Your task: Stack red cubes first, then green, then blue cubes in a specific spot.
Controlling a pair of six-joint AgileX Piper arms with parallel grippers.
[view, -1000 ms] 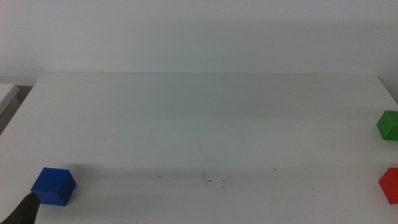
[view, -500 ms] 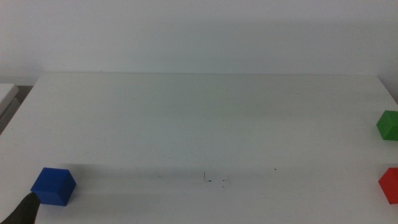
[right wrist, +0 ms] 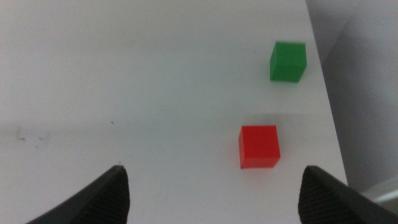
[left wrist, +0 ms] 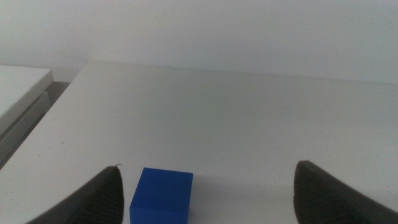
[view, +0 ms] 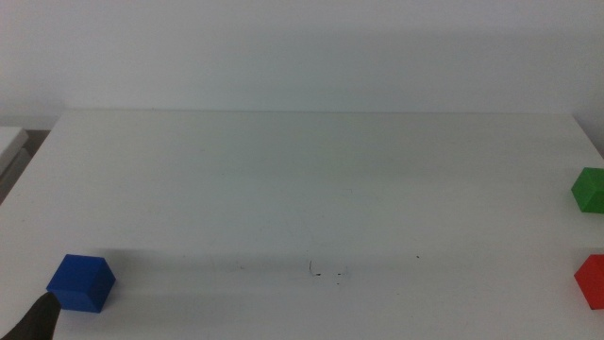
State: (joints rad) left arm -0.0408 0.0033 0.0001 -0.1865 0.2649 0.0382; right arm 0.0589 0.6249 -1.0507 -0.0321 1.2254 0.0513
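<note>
- left gripper [left wrist: 208,196] jaws apart, raised over worktop [view: 283,179] near-left corner, blue cube [view: 81,282] just ahead
- pen-marked spot [view: 328,273] centre-front, bare
- green cube [view: 589,190] and red cube [view: 591,280] at right edge, apart
- right gripper [right wrist: 214,196] jaws apart, red cube [right wrist: 259,146] ahead

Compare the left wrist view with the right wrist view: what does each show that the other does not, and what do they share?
Of the two, only the left wrist view shows the blue cube, beyond the open left gripper's jaws. Of the two, only the right wrist view shows the red cube, the green cube and the faint pen marks, beyond the open right gripper. Both show the white table.
</note>
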